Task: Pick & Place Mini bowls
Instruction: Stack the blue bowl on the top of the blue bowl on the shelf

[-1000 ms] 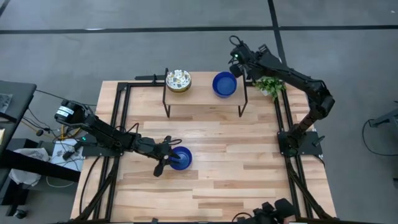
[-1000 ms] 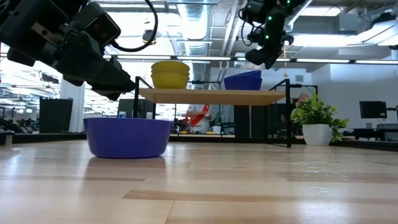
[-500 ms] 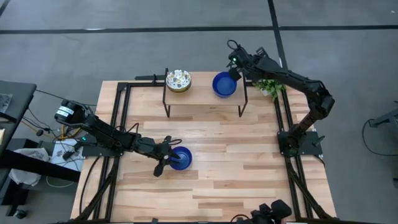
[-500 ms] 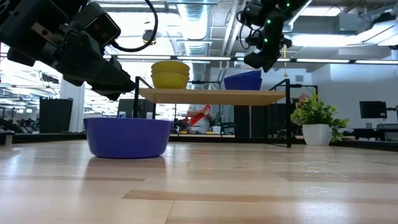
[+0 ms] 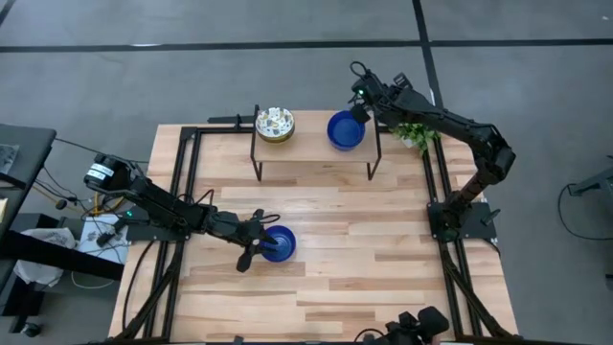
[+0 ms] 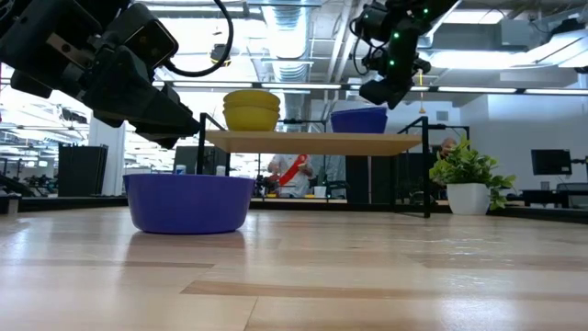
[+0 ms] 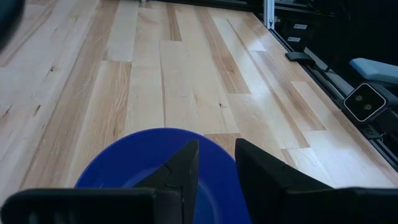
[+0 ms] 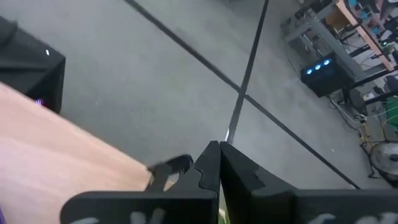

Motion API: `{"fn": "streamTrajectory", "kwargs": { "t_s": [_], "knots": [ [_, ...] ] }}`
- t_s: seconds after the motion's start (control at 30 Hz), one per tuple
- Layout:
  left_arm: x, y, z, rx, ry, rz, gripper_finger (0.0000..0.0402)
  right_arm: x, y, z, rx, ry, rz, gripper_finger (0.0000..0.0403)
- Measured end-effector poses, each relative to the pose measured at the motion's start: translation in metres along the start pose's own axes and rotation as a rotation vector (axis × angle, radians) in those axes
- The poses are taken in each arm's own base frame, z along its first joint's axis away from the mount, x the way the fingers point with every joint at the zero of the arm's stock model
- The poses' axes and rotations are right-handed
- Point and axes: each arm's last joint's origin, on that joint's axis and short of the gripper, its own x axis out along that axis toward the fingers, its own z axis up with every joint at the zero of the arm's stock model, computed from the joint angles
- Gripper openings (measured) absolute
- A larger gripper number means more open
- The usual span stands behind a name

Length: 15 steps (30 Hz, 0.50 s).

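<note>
A glossy blue mini bowl (image 5: 280, 245) stands on its base on the wooden table, seen also in the low view (image 6: 188, 202). My left gripper (image 7: 216, 168) reaches in from the table's left. Its two fingers stand a little apart over the bowl's inside, above the rim, so it is open and I see no touch. On a raised wooden shelf (image 5: 311, 146) at the far side stand a flower-patterned bowl (image 5: 275, 123) with a yellow outside and another blue bowl (image 5: 345, 131). My right gripper (image 5: 356, 105) hangs shut and empty just above that blue bowl's right rim.
A potted green plant (image 5: 415, 132) stands at the table's far right corner, close under my right arm. The shelf's thin dark legs (image 5: 256, 163) stand on the table. Bare wood lies between the shelf and the near bowl. A person (image 6: 292, 171) shows far behind the table.
My right gripper, still shut, has eased a little toward the table's left and down, closer to the blue bowl on the shelf. That bowl now sits flatter; the other bowls have not moved.
</note>
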Motion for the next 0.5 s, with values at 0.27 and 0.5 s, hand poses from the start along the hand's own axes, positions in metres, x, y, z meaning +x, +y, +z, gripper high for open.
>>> {"fn": "streamTrajectory", "kwargs": {
  "t_s": [0.27, 0.5],
  "knots": [
    [0.0, 0.0, 0.0, 0.0, 0.0, 0.0, 0.0104, 0.002, -0.003, 0.012, 0.099, -0.093, -0.006, 0.0001],
    [0.0, 0.0, 0.0, 0.0, 0.0, 0.0, 0.0104, 0.009, -0.009, 0.012, 0.134, -0.093, 0.044, 0.0001]
  ]
}}
